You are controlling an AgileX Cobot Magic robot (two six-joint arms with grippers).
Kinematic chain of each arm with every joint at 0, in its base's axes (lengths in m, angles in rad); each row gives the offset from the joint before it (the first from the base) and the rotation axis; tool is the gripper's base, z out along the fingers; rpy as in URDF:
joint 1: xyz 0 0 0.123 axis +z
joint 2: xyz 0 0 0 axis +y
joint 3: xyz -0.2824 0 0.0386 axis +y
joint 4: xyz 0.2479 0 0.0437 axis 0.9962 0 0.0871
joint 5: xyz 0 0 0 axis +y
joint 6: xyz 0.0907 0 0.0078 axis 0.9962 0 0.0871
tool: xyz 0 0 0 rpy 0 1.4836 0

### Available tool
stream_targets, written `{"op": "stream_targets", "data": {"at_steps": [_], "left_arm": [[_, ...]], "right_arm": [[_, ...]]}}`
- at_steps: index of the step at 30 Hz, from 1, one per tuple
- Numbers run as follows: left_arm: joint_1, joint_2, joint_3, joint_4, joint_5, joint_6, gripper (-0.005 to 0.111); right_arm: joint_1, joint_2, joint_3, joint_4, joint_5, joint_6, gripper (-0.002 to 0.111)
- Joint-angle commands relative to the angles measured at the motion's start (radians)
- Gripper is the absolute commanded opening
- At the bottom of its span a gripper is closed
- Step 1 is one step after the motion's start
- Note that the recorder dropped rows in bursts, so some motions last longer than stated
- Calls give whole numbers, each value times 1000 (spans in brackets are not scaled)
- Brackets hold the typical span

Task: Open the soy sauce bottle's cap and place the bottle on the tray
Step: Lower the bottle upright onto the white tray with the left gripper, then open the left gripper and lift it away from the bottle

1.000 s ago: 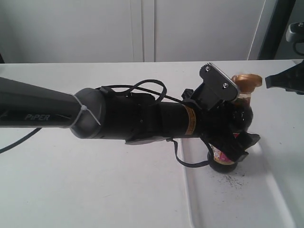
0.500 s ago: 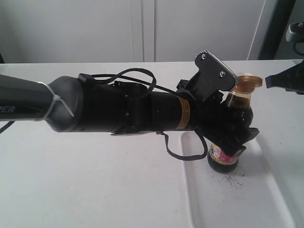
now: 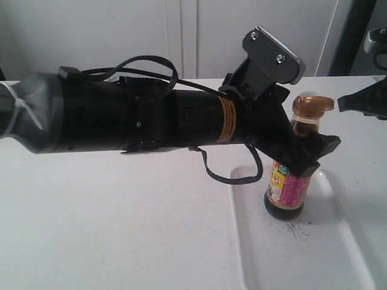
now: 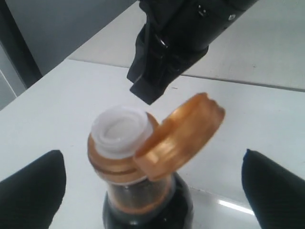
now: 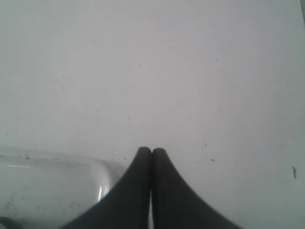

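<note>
The soy sauce bottle (image 3: 289,188) stands upright on the white tray (image 3: 338,254), its red and yellow label showing. Its golden cap (image 3: 312,106) is flipped open: in the left wrist view the lid (image 4: 183,136) hangs aside on its hinge and the whitish spout (image 4: 121,130) is bare. My left gripper (image 3: 315,154) is open at neck height, one finger (image 4: 31,191) on each side of the bottle (image 4: 147,210), clear of the glass. My right gripper (image 5: 151,151) is shut on nothing, low over the table by a tray corner (image 5: 47,186).
The right gripper (image 3: 363,103) juts in at the exterior view's right edge, close to the cap, and hangs dark above the spout in the left wrist view (image 4: 167,52). The left arm (image 3: 139,115) spans the table's left. White cabinet doors (image 3: 181,36) stand behind.
My left gripper has risen from the bottle's body to neck height, baring the label. The arm has drawn up and back. The bottle and right gripper stayed put.
</note>
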Motion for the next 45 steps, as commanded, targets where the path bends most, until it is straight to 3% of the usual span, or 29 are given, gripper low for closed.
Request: {"op": "stream_targets", "data": {"at_steps": [1,6,16,20,23,26,29,37,45], "left_arm": [[-5,-41,6,23,-25,-25,101],[-5,-73,6,24,-87,-51,101],[-5,-173,6,24,-75,-58,101],[-5,-222,6,49,-8,-38,101],[-5,-262,6,87,142,-38,97],[-5,-294,6,89,310,-30,85],[-5,-323,6,89,460,2,65],[-5,-383,6,94,862,162,0],[5,-420,6,112,1016,283,0]], "right_arm": [[-6,0,5,5,-21,3,0],[-6,0,5,5,-23,3,0],[-6,0,5,5,-23,3,0],[-6,0,5,7,-21,3,0],[-6,0,5,7,-21,3,0],[-6,0,5,7,-21,3,0],[-6,0,5,7,-21,3,0],[-6,0,5,7,-21,3,0],[-6,0,5,7,-21,3,0]]}}
